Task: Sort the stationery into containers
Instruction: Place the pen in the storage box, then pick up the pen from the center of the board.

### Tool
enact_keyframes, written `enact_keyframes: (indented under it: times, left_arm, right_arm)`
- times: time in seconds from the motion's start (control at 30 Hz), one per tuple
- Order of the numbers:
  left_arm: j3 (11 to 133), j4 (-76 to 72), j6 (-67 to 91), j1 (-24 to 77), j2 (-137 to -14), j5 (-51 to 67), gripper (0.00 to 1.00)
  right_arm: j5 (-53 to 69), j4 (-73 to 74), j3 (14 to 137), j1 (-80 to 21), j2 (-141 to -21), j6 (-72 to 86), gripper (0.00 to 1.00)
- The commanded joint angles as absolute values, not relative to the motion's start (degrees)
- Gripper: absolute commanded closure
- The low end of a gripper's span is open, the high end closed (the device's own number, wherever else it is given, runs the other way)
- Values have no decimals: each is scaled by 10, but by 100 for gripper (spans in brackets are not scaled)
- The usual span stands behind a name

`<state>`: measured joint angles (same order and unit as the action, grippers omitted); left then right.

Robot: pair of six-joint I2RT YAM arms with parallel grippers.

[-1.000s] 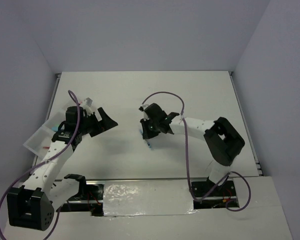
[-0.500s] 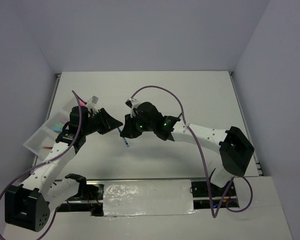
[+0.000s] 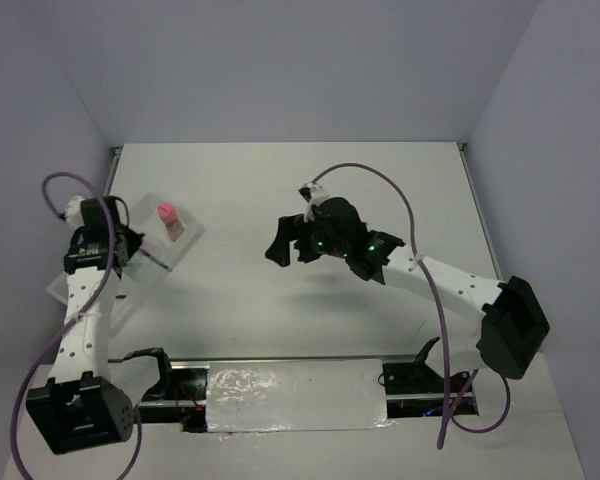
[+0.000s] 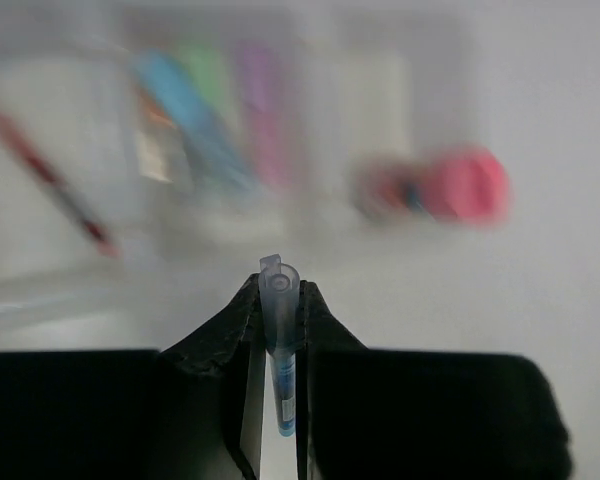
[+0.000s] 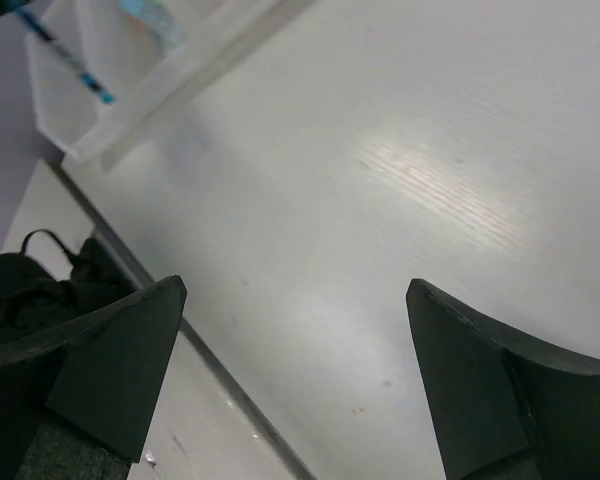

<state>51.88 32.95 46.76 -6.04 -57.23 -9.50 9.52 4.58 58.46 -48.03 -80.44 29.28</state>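
Note:
My left gripper is shut on a thin dark blue pen with a clear cap, held end-on between the fingers. In the top view this gripper hangs over the clear tray at the table's left edge, the pen sticking out to the right. Blurred in the tray lie a red pen, blue, green and pink markers and a pink-capped stick. My right gripper stands open mid-table, with only bare table between its fingers.
White walls close in the table at the back and on both sides. The arm bases and a foil-covered strip run along the near edge. The tray's corner shows at the upper left of the right wrist view.
The blue pen passed from my right gripper to my left, which shut on it and swung left over the tray. The right gripper opened and rose.

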Motion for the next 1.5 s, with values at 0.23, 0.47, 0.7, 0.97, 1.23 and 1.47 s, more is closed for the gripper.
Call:
enact_keyframes:
  times: [0.23, 0.47, 0.7, 0.97, 1.23, 1.47]
  left_arm:
    - [624, 442, 431, -337, -687, -341, 98]
    - [595, 394, 412, -406, -724, -270, 70]
    - [592, 376, 403, -408, -737, -216, 1]
    - [554, 313, 331, -285, -608, -92, 1]
    - [512, 328, 280, -37, -473, -129, 1]
    - [520, 350, 289, 54, -479, -171, 1]
  right_arm:
    - [55, 116, 522, -433, -676, 236, 0]
    - [68, 115, 512, -433, -660, 227, 0]
    - [54, 127, 513, -433, -670, 220, 0]
    - [-207, 253, 571, -383, -771, 325, 0]
    - [-273, 286, 645, -279, -940, 435, 24]
    - [-233, 276, 708, -230, -1052, 428, 35]
